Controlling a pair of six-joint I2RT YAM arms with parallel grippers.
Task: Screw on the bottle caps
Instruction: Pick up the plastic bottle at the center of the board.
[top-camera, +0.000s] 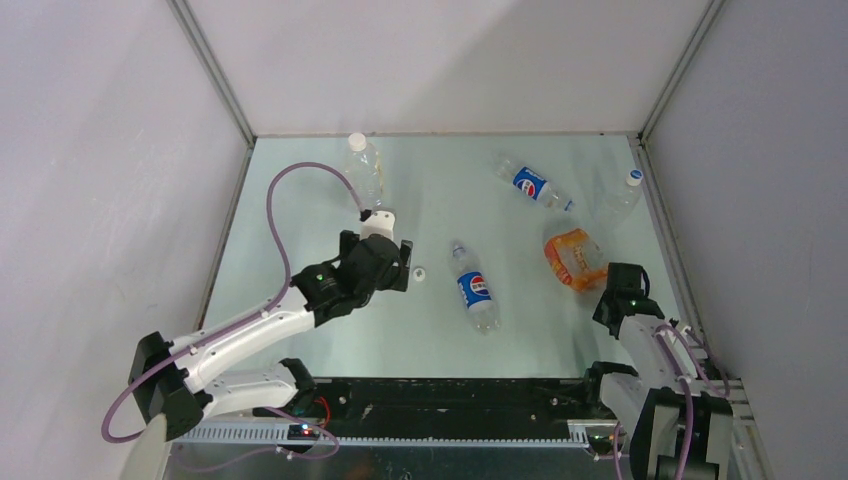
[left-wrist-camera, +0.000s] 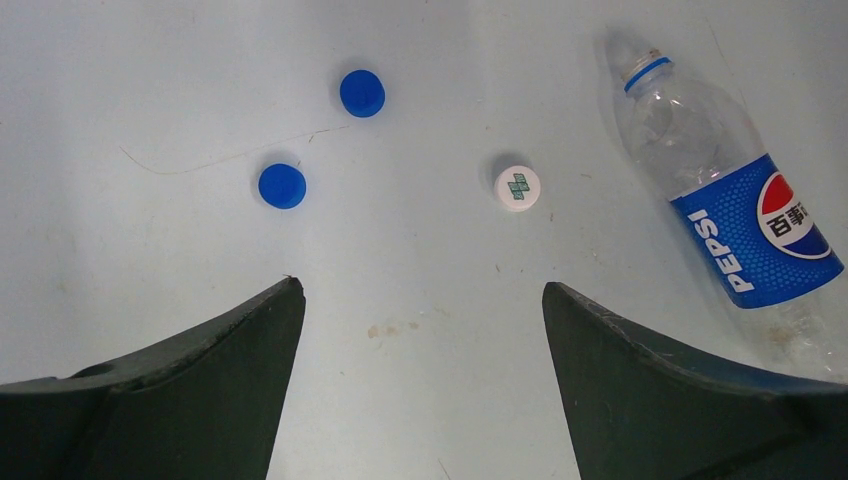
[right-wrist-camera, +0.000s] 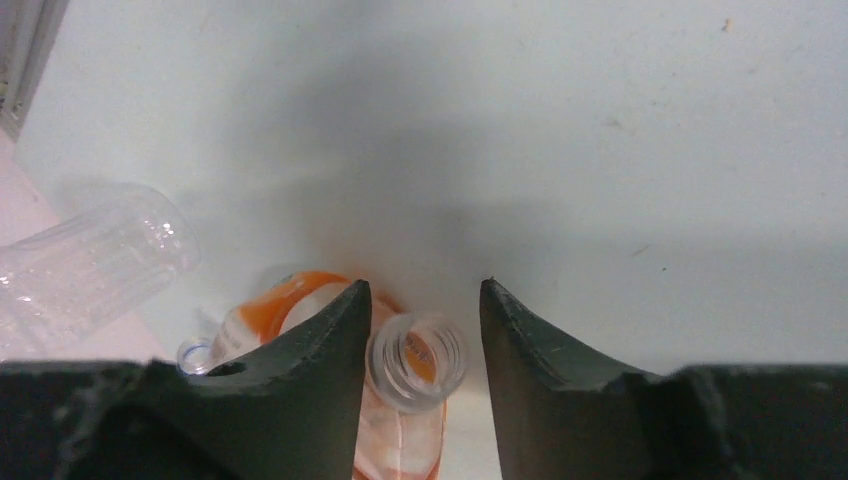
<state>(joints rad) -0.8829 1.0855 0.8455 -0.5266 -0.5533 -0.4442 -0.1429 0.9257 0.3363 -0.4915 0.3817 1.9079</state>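
Beside right wall (top-camera: 770, 220), right gripper (right-wrist-camera: 425, 287) part-open astride orange bottle (right-wrist-camera: 417, 362) neck, left gripper (left-wrist-camera: 420, 290) spread over bottle caps (left-wrist-camera: 282, 186)

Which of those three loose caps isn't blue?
The white cap with a green mark, nearest the Pepsi bottle; the far blue cap and near blue cap are plain.

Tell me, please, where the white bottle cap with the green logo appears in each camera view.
Top external: the white cap sits mid-table, just left of the nearer Pepsi bottle.
Left wrist: the white cap is above centre, slightly right, left of that bottle.
Right wrist: not in view.
Shared landmark: the nearer Pepsi bottle, lying on the cap's right in both.
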